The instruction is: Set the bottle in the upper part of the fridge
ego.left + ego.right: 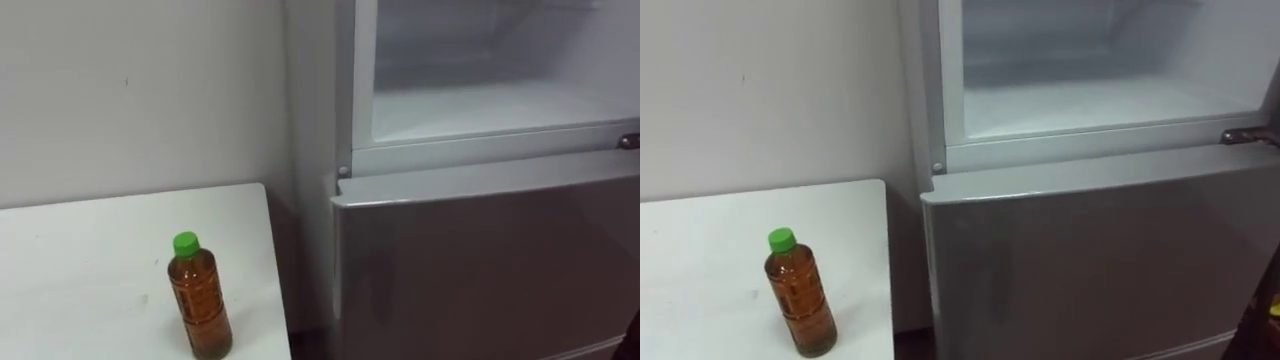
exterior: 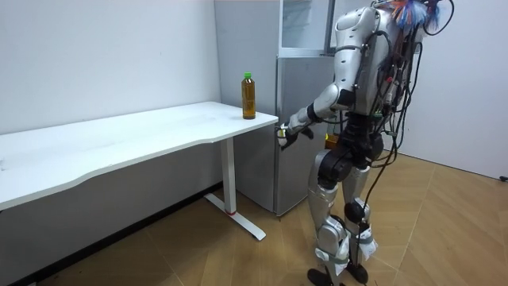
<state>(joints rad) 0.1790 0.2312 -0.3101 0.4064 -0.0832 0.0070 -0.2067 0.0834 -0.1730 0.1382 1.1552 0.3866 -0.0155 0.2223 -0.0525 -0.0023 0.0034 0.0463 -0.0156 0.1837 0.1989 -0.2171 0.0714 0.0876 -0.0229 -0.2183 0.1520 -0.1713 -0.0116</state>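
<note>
- Bottle [image 1: 200,300] of amber liquid with a green cap is standing upright on the white desk [image 1: 80,270], near the desk's edge on the fridge side, with a pale wall [image 1: 130,90] behind it.
- Upper fridge compartment [image 1: 480,100] is standing open to the bottle's right, showing a white interior.
- Lower fridge door [image 1: 480,270], grey, is sitting shut beneath it.
- Robot is standing upright facing the fridge, just beside the desk's end.
- Left hand [image 2: 286,132] is reaching forward a little below the desk top, between the desk's corner and the lower door, apart from the bottle. I cannot tell whether its fingers are spread or curled.
</note>
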